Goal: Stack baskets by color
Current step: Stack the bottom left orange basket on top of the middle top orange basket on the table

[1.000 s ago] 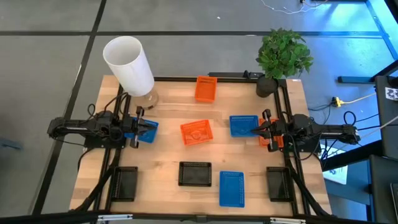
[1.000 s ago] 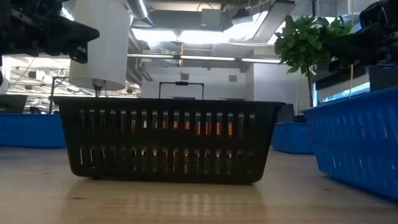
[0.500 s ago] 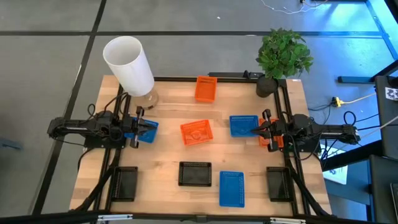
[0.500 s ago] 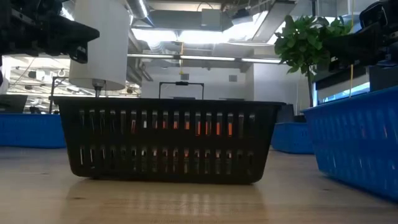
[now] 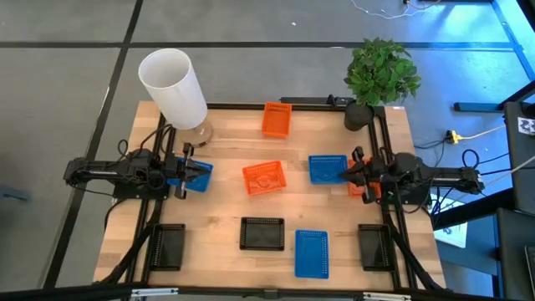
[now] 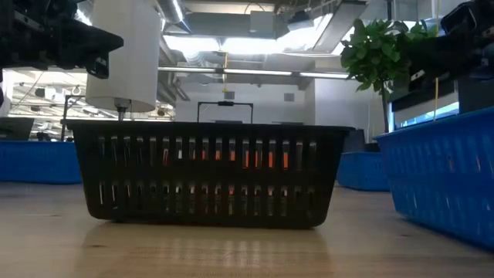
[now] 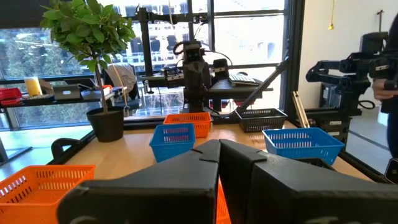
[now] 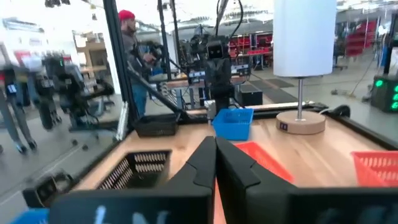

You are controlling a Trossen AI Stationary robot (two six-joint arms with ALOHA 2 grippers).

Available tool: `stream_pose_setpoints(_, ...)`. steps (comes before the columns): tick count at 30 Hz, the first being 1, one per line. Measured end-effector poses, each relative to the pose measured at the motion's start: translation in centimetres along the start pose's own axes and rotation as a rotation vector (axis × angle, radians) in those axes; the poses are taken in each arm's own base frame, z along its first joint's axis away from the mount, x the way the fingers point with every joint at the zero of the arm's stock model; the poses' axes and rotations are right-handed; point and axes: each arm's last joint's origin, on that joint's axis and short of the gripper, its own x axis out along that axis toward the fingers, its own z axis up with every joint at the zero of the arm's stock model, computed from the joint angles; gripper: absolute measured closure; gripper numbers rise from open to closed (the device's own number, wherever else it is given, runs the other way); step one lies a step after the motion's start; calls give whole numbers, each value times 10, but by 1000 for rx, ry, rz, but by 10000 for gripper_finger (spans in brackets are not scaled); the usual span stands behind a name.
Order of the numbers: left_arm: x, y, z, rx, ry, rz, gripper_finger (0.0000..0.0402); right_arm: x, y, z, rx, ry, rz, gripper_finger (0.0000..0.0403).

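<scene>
Several baskets sit flat on the wooden table (image 5: 226, 142): orange ones (image 5: 277, 119) (image 5: 264, 177), blue ones (image 5: 327, 168) (image 5: 311, 253), and black ones (image 5: 262, 233) (image 5: 166, 246) (image 5: 374, 247). My left gripper (image 5: 198, 170) is shut and held level at the table's left, above a blue basket (image 5: 201, 180). My right gripper (image 5: 343, 173) is shut and level at the right, above an orange basket (image 5: 363, 189). In each wrist view the fingers (image 7: 219, 152) (image 8: 216, 152) meet with nothing between them. The low view shows a black basket (image 6: 212, 174) up close.
A tall white cylinder (image 5: 173, 88) on a round base stands at the far left corner. A potted green plant (image 5: 380, 75) stands at the far right corner. A dark frame (image 5: 334, 102) runs along the table's edges. A person (image 8: 130, 43) stands in the room beyond the table.
My right gripper has rolled a little about its own pointing line while staying in place. The baskets and my left arm have kept still.
</scene>
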Motion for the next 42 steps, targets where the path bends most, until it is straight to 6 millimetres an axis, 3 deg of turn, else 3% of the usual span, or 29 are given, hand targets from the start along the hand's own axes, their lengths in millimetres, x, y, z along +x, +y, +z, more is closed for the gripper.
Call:
stream_pose_setpoints(8, 0, 0, 0, 0, 0, 0, 401, -7, 5, 50, 5, 151, -109, 401)
stream_pose_setpoints(13, 0, 0, 0, 0, 0, 0, 401, 1, 5, 82, 47, 272, -256, 402)
stream_pose_setpoints(19, 0, 0, 0, 0, 0, 0, 401, 37, 3, 106, 139, 490, -339, 402)
stream_pose_setpoints(26, 0, 0, 0, 0, 0, 0, 401, 95, 1, 126, 120, 751, -332, 403)
stream_pose_setpoints(30, 0, 0, 0, 0, 0, 0, 401, 119, 0, 133, 97, 843, -326, 396)
stream_pose_setpoints(37, 0, 0, 0, 0, -1, 1, 401, 152, -2, 143, 78, 871, -308, 358)
stream_pose_setpoints(42, 0, 1, 7, -45, 22, 33, 401, 165, -3, 138, 70, 907, -285, 308)
